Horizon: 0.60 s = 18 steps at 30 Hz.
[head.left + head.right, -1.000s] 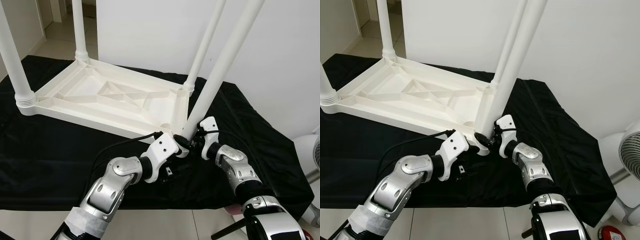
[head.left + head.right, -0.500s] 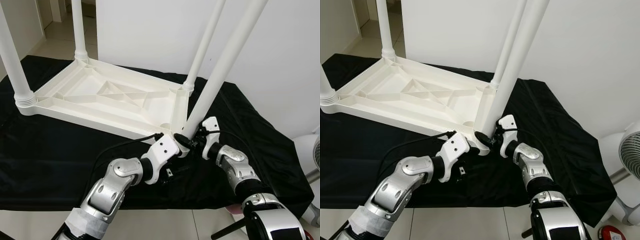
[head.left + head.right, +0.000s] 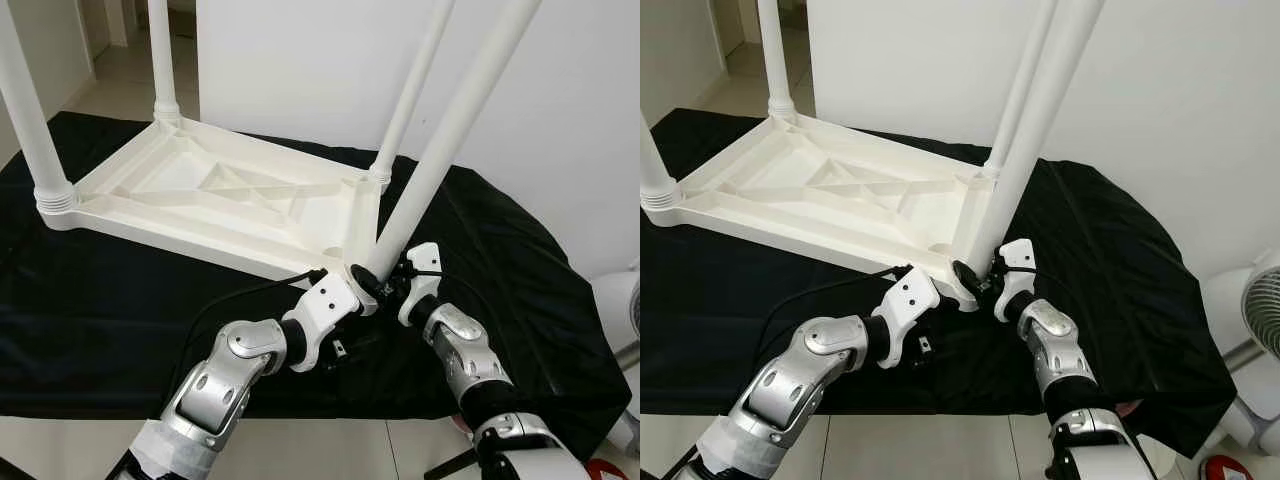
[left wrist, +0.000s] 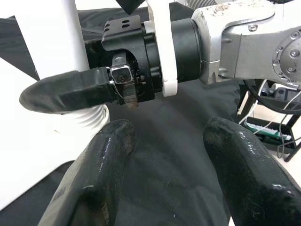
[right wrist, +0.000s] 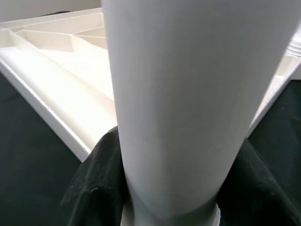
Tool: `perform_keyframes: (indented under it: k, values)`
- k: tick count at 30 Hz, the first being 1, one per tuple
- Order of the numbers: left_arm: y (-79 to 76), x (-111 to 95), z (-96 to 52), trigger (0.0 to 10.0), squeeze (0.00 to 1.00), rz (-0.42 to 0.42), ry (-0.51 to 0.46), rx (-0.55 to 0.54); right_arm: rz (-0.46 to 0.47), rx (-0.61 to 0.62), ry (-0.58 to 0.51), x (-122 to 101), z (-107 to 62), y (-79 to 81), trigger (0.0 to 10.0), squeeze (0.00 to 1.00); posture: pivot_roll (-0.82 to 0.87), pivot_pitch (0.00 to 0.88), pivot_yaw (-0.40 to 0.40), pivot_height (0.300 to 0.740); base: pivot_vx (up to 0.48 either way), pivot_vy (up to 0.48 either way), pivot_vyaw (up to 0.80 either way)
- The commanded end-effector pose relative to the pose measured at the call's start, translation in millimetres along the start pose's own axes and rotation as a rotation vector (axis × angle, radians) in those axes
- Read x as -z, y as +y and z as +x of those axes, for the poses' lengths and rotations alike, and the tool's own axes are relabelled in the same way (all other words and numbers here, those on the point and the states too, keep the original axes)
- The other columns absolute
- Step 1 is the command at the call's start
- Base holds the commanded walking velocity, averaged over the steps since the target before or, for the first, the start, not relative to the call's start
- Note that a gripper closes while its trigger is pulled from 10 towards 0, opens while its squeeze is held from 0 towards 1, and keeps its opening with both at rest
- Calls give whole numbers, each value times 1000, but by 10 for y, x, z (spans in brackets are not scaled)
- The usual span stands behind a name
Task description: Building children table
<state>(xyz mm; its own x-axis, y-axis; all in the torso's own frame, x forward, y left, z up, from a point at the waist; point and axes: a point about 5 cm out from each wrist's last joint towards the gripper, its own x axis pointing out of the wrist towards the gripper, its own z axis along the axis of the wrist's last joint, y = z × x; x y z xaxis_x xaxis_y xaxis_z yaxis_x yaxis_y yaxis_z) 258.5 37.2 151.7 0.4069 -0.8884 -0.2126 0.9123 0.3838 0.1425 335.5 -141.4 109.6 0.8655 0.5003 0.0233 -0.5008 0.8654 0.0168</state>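
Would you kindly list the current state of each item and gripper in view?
White plastic tabletop: upside down on the black cloth.
Three white table legs: standing upright in their corner sockets.
Fourth white leg: tilted, its base at the near corner socket.
Right gripper: shut on the fourth leg near its base.
Left gripper: open, beside that corner, holding nothing.
White fan: standing on the floor.
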Motion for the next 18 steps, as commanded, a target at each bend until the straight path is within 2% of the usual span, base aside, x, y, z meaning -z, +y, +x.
perform_keyframes:
  k: [1,3,8,12,14,18]
  values:
    - [-3,9,19,10000,0,-1,6,-42,7,86,97,179,-98,-9,10000,0,22,0,-157,740,0,0,0]
    - [-2,8,15,10000,0,-1,6,-43,12,106,96,175,-104,6,10000,0,22,0,-157,740,0,0,0]
    - [-4,22,4,10000,0,-3,10,-48,86,308,147,213,-151,200,10000,0,20,0,-159,740,0,0,0]
    - [-4,22,5,10000,0,-3,10,-49,92,329,156,220,-156,225,10000,0,20,0,-159,740,0,0,0]
    - [-24,29,15,10000,0,-8,11,-44,69,435,163,209,-187,396,10000,0,17,0,-165,740,0,0,0]
    - [-41,32,27,10000,0,-9,10,-38,55,461,147,165,-192,486,10000,0,19,0,-167,740,0,0,0]
